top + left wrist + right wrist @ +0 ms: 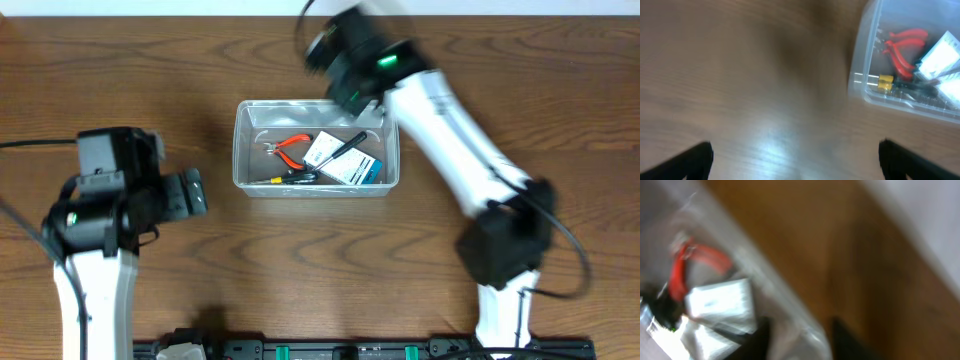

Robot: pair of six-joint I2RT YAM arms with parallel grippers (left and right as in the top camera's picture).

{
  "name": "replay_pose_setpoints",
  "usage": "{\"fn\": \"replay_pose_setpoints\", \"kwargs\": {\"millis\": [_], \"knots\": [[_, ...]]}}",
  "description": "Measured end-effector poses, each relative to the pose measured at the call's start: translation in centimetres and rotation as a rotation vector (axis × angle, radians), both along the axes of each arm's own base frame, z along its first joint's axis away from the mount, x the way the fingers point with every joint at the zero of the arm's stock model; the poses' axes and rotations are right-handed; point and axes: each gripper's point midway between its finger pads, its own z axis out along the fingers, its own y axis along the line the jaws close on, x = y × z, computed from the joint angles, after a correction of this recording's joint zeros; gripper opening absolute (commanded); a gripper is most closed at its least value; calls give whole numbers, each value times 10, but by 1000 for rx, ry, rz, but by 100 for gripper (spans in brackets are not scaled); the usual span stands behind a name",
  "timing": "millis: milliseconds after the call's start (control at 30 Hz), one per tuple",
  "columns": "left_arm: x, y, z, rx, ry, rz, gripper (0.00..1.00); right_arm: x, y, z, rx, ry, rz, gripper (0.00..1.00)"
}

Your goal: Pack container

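The clear plastic container (238, 150) sits mid-table and holds red pliers (292, 148), white packets (324, 150), a black pen-like tool and a yellow-tipped tool. My left gripper (195, 192) is open and empty over bare wood to the container's left; the left wrist view (795, 160) shows the container's corner (860, 82) ahead to the right. My right gripper (362, 102) is at the container's back right corner and is blurred. In the right wrist view (799, 340) its fingers are apart, one on each side of the container's rim (771, 287).
The wooden table (120, 70) stretches all around the container. A pale wall strip (150, 8) runs along the far edge. The arm bases and a black rail (350, 350) sit at the near edge.
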Motion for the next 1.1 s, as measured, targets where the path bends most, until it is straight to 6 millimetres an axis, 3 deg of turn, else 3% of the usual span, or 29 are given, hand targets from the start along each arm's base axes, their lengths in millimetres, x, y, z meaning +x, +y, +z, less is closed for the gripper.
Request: {"fn": "replay_pose_setpoints", "kwargs": {"millis": [133,200,267,333,467,567,700,767,867,1000,1100], "knots": [[43,12,62,75,-328,20,98,32,-100,89,140,-191,-285,99],[61,16,86,113,-445,11,98,35,-138,106,162,-230,-378,99],[69,18,97,150,-494,-9,98,33,-167,109,169,-224,-452,99],[69,18,96,185,-482,-35,98,26,-191,98,165,-171,-522,99],[52,18,84,234,-408,-75,98,8,-231,80,153,-73,-633,99],[36,10,99,269,-449,-104,98,-8,-259,88,159,-71,-713,99],[8,-3,129,299,-554,-132,98,-41,-272,125,178,-161,-758,99],[-7,-5,139,312,-601,-129,98,-68,-267,153,208,-248,-747,99],[-24,-4,141,323,-641,-115,98,-116,-253,178,245,-360,-715,99],[-42,-7,125,323,-643,-125,98,-178,-239,164,257,-407,-680,99],[-59,-9,112,322,-647,-131,98,-210,-239,122,230,-363,-685,99]]}}
